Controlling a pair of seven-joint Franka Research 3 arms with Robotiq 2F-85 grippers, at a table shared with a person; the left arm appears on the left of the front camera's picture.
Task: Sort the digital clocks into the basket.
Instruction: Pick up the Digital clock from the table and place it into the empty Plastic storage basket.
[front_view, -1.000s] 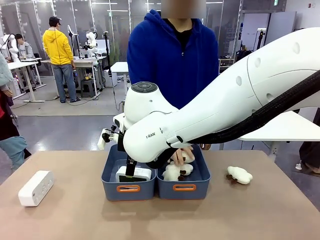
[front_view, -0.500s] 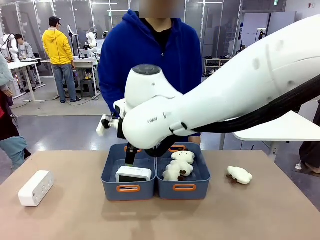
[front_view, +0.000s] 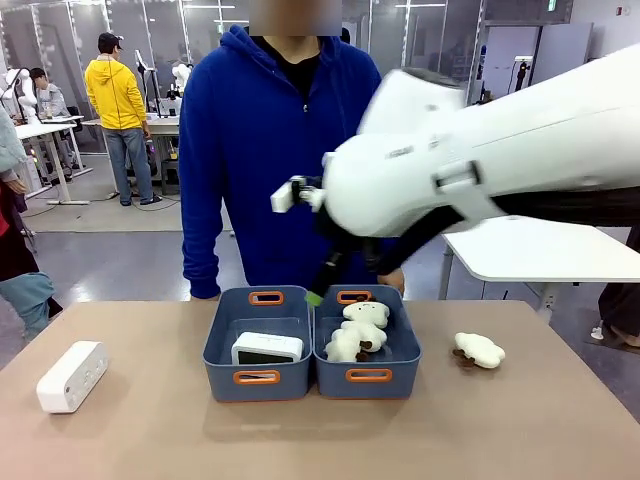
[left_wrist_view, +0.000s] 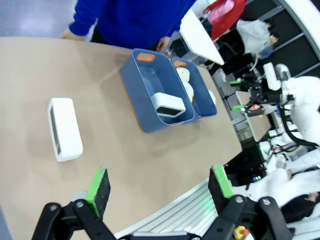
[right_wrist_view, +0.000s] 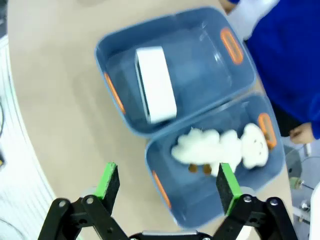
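Observation:
One digital clock (front_view: 267, 348) lies in the left blue-grey basket (front_view: 222, 372), screen to the front. A second digital clock (front_view: 72, 375) lies on the table at the far left. My right gripper (front_view: 325, 285) hangs open and empty above the seam between the two bins. From its wrist I look down on the basket (right_wrist_view: 200, 47) with the clock (right_wrist_view: 156, 84) between my open right gripper (right_wrist_view: 167, 182) and the far rim. My left gripper (left_wrist_view: 159, 183) is open, high over the table edge, with the loose clock (left_wrist_view: 64, 129) and the basket (left_wrist_view: 142, 102) beyond it.
The right bin (front_view: 395, 372) holds white plush toys (front_view: 358, 330). Another plush toy (front_view: 478, 349) lies on the table to the right. A person in a blue hoodie (front_view: 270, 160) stands close behind the bins, one hand (front_view: 392, 283) near the right bin's far rim.
My right arm has risen out of the left basket and swung right, leaving the clock inside. The person has pulled a hand out of the plush bin and shifted left.

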